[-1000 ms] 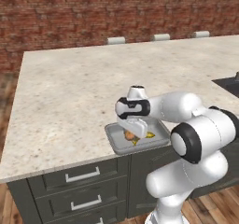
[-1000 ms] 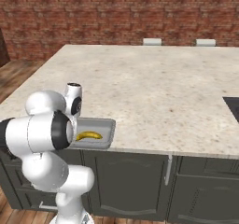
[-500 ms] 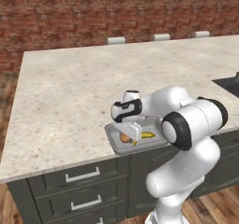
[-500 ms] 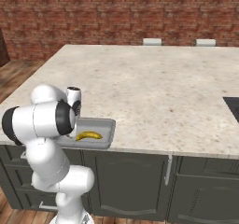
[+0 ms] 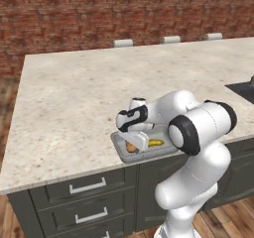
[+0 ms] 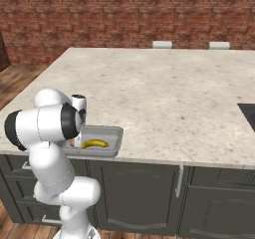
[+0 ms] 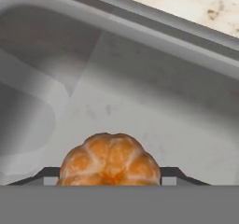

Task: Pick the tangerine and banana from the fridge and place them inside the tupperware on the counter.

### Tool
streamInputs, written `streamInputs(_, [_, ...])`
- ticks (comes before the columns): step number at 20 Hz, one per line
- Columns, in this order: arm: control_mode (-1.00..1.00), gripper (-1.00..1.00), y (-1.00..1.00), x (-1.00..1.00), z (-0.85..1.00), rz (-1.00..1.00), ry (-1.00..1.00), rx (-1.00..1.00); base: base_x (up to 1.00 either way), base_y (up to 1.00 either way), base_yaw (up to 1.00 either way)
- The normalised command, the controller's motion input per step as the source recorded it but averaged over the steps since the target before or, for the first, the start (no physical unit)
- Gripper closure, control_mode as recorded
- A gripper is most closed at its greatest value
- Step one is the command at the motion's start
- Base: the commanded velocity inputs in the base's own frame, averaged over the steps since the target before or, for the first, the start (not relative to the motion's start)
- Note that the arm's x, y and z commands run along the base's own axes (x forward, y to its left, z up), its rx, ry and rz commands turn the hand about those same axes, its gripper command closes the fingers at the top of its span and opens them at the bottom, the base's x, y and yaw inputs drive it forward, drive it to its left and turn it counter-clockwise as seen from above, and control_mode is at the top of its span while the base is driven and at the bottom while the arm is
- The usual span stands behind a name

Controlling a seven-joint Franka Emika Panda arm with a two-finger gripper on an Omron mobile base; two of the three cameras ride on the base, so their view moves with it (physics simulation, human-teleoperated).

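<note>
I am looking down through my hand (image 7: 110,177) as it is clasping the tangerine (image 7: 109,159) between its fingertips (image 7: 172,172), low inside the tupperware (image 7: 140,45). From the left base view, the hand (image 5: 139,142) is dipping into the tupperware (image 5: 120,148) at the table (image 5: 74,98) edge, the tangerine (image 5: 131,147) sitting beside the banana (image 5: 155,143).
</note>
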Motion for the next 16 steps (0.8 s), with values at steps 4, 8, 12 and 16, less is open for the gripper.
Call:
streamInputs(4, [-1.0,-1.0,0.0,-0.06,-0.02,0.0,-0.08,0.0,0.0,0.0,0.0])
streamInputs(8, [-1.0,-1.0,0.0,-0.12,0.09,0.0,-0.08,0.0,0.0,0.0,0.0])
streamInputs(12, [-1.0,-1.0,0.0,-0.06,0.19,0.0,-0.05,0.0,0.0,0.0,0.0])
streamInputs(16, [-1.0,-1.0,0.0,0.01,0.23,0.01,-0.08,0.0,0.0,0.0,0.0])
